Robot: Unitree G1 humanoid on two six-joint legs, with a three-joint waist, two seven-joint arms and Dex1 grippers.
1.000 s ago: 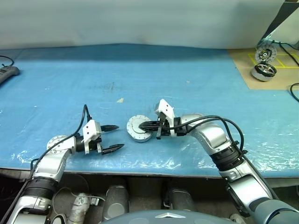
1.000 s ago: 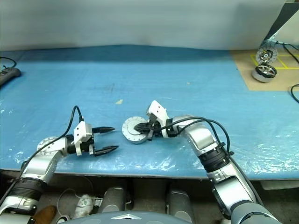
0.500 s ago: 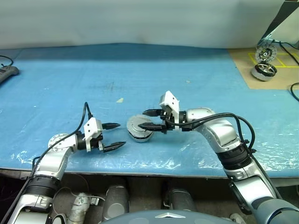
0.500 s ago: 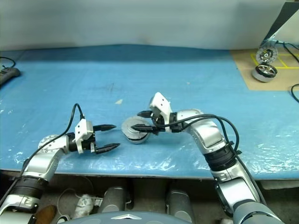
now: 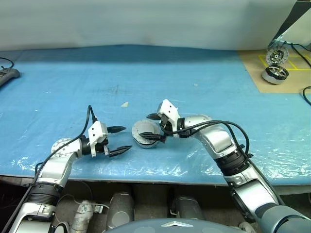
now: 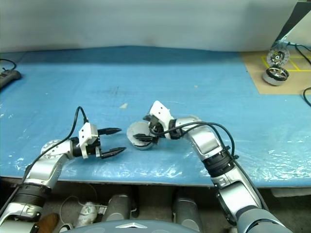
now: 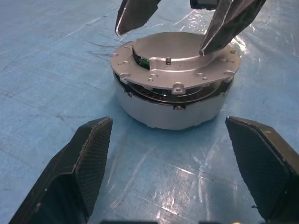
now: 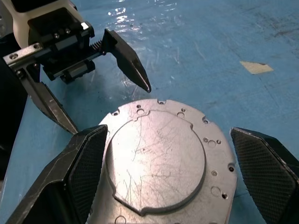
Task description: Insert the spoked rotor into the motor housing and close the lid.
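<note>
The motor housing [image 5: 145,140], a short silver cylinder, stands on the blue sheet near the table's front. On top of it lies the lid [image 7: 174,55], plain grey face up, with a thin gap under its rim where dark windings show. My right gripper [image 5: 147,127] is open, one finger on the far side of the lid [image 8: 159,161] and one on the near side, both just clear of it. To the left my left gripper [image 5: 127,138] is open and points at the housing [image 7: 173,106], a short way off. The spoked rotor is hidden.
A brown board [image 5: 257,77] at the far right carries two round metal parts [image 5: 275,74]. A dark device [image 5: 7,75] lies at the far left edge. A small tape scrap [image 5: 125,104] is stuck behind the housing. The table's front edge runs just below both grippers.
My right gripper was shut on the lid's edge; it has opened, let go, and now straddles the lid. The lid stays on the housing. The left gripper has held still.
</note>
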